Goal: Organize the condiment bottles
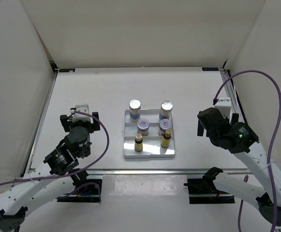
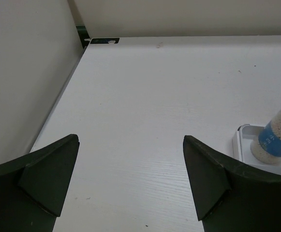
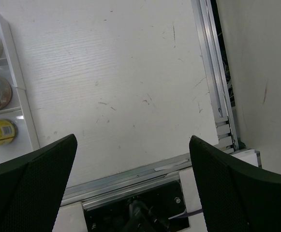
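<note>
On the white worktop, the white rectangular three-row plastic tray sits at the centre. All six condiment bottles stand upright inside it, sorted by kind. The two taller silver-capped bottles with white-blue labels fill the row at the tray's 12 o'clock end. The two short silver-lidded jars with red labels take the middle row, and the two tiny yellow tan-capped bottles the 6 o'clock row. Like sits beside like, with the tallest farthest from the arms, probably so the small ones are easy to reach over. The left hand hangs at the tray's 9 o'clock, well apart from it, fingers spread wide and holding nothing. The right hand does likewise at 3 o'clock. Both hands standing off with nothing held suggests the sorting is complete, or nearly so.
</note>
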`<state>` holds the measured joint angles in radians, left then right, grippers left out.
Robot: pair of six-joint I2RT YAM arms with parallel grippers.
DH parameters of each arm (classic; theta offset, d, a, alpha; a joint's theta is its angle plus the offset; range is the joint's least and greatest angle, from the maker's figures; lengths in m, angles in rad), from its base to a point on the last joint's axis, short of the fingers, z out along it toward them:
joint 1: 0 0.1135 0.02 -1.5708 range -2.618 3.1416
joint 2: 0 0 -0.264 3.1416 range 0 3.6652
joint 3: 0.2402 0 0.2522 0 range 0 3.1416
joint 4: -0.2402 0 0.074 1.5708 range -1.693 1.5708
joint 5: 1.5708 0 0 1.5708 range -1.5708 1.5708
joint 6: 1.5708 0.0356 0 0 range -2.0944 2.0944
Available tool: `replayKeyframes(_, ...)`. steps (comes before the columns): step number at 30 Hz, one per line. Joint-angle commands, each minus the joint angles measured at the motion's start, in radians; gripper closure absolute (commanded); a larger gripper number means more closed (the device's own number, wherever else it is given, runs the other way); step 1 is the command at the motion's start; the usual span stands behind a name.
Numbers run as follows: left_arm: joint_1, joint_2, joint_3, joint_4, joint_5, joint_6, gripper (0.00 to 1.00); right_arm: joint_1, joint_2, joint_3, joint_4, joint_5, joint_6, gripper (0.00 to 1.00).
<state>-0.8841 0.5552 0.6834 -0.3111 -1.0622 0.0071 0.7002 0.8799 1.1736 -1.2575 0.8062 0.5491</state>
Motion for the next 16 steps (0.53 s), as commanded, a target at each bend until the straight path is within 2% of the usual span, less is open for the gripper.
replayKeyframes(1,0.02,0.028,0.018,0.018,-0.002,-0.015,0.01,-0.004,-0.025,-0.023,0.015,0.018,0.014,0.0)
replayKeyframes(6,0.02,0.048,0.008,0.027,0.065,-0.001,0.01,-0.004,-0.004,-0.023,0.015,0.017,0.014,0.0)
replayKeyframes(11,0.02,0.039,-0.001,0.041,0.051,0.01,0.01,-0.004,0.007,-0.023,0.015,0.017,0.014,0.0)
replayKeyframes(16,0.02,0.008,-0.08,0.116,0.093,0.16,0.01,-0.004,0.007,-0.023,0.015,0.017,0.014,0.0)
